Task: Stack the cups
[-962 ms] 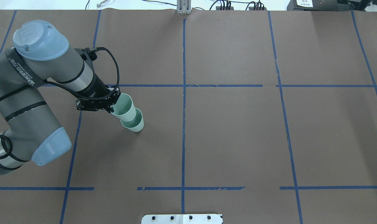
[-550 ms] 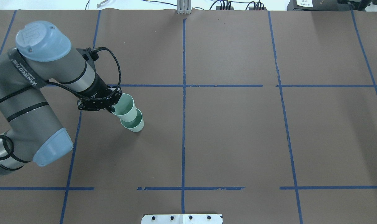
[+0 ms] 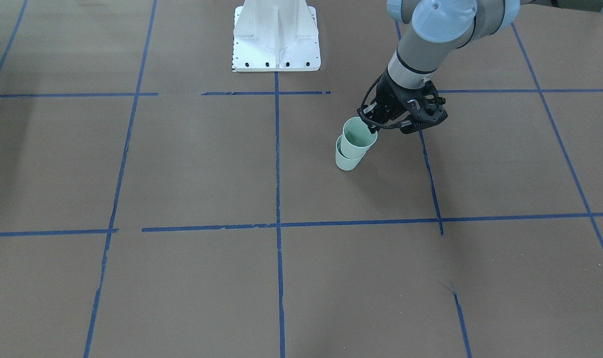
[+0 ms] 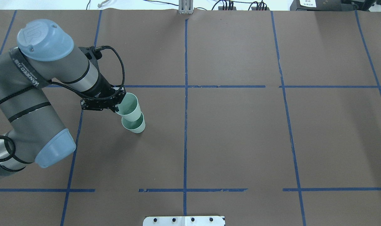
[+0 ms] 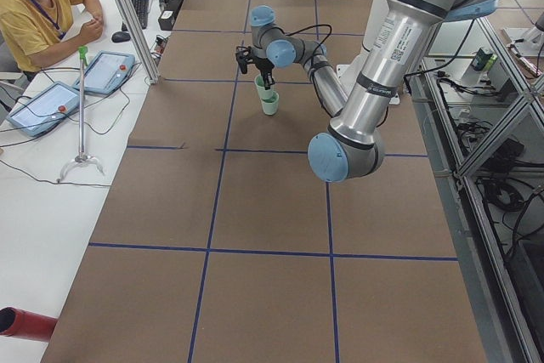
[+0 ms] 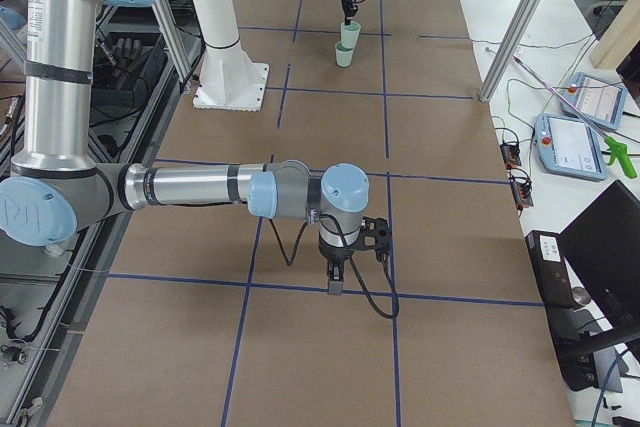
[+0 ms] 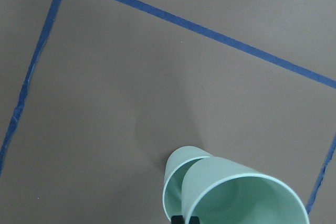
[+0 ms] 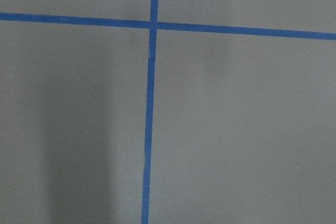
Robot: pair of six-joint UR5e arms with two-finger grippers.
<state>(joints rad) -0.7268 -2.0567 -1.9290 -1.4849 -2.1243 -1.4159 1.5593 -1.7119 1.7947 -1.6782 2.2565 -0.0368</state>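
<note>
Overhead exterior: my left gripper (image 4: pixel 118 107) grasps upper cup (image 4: pixel 129 107) by rim, base inside lower cup (image 4: pixel 137 127) mouth. Right gripper (image 6: pixel 334 287), well apart from lower cup: closure, cannot tell.

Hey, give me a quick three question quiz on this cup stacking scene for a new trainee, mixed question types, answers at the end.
1. True or false: the left gripper holds the upper cup by its rim.
2. The lower cup is: A) lying on its side, B) standing upright on the table, C) upside down.
3. Fill in: the right wrist view shows only the brown table cover crossed by blue lines made of ____.
Key: 1 true; 2 B; 3 tape.
</note>
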